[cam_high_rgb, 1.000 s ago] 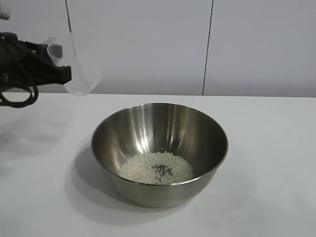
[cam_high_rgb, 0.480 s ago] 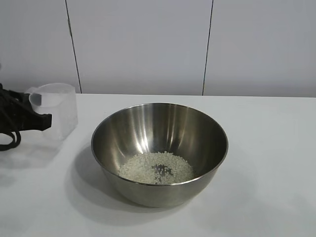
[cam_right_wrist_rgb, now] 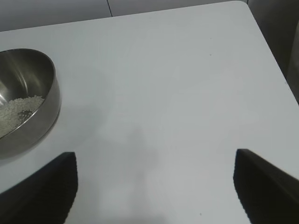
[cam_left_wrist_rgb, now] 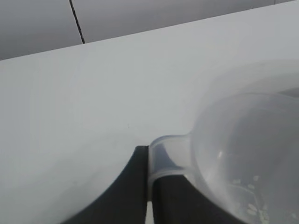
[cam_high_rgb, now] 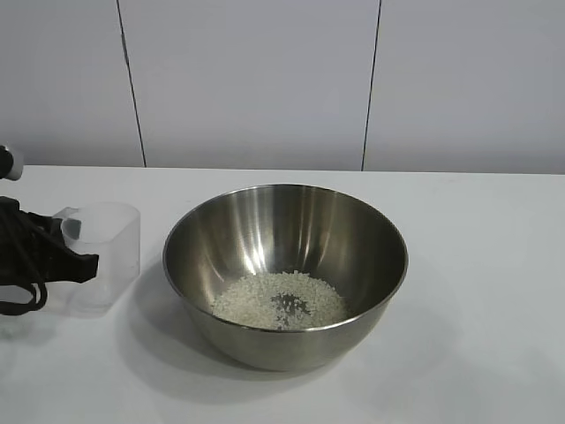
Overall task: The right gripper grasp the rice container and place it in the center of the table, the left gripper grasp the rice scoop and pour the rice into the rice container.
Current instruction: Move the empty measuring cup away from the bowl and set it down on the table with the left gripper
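Observation:
The rice container [cam_high_rgb: 282, 225], a shiny steel bowl, sits mid-table with a loose pile of rice [cam_high_rgb: 278, 300] in its bottom. Left of it, the clear plastic rice scoop [cam_high_rgb: 106, 256] is upright and low at the white table [cam_high_rgb: 477, 265]; I cannot tell whether it touches. My left gripper [cam_high_rgb: 88, 263] is shut on the scoop's handle tab [cam_left_wrist_rgb: 168, 156]. In the left wrist view, the scoop [cam_left_wrist_rgb: 243, 149] holds only a few stray grains [cam_left_wrist_rgb: 254, 207]. My right gripper [cam_right_wrist_rgb: 154, 186] hangs open over bare table, off to the side of the bowl [cam_right_wrist_rgb: 46, 112], holding nothing.
A pale panelled wall [cam_high_rgb: 265, 79] runs behind the table. The table's far corner and edge [cam_right_wrist_rgb: 252, 14] show in the right wrist view. White tabletop stretches to the right of the bowl and in front of it.
My left gripper has carried the scoop down from high and tilted at the upper left to upright and low beside the bowl. The bowl, rice and right gripper have not moved.

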Action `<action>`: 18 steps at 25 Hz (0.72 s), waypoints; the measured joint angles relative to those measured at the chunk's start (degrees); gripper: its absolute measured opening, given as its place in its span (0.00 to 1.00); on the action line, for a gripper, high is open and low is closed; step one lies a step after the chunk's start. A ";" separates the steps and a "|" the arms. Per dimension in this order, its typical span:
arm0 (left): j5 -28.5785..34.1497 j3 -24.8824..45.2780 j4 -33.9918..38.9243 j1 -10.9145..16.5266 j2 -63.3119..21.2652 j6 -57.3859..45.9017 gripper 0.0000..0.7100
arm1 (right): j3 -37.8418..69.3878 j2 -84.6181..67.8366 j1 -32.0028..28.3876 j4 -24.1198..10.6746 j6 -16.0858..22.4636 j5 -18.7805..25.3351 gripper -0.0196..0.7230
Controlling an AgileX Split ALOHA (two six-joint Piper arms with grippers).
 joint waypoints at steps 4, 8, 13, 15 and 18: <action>-0.13 -0.05 -0.05 0.00 1.55 0.00 0.01 | 0.00 0.00 0.00 0.00 0.00 0.00 0.86; -0.13 -0.05 -0.05 0.00 2.12 -0.45 0.01 | 0.00 0.00 0.00 0.00 0.00 0.00 0.86; -0.31 -0.05 -0.06 0.00 2.12 -1.33 0.12 | 0.00 0.00 0.00 0.00 0.00 -0.08 0.86; -0.43 -0.05 -0.06 0.00 2.17 -1.45 0.21 | 0.00 0.00 0.00 0.00 0.00 -0.02 0.86; -0.53 -0.05 -0.11 0.00 2.17 -1.52 0.38 | 0.00 0.00 0.00 0.00 0.00 -0.02 0.86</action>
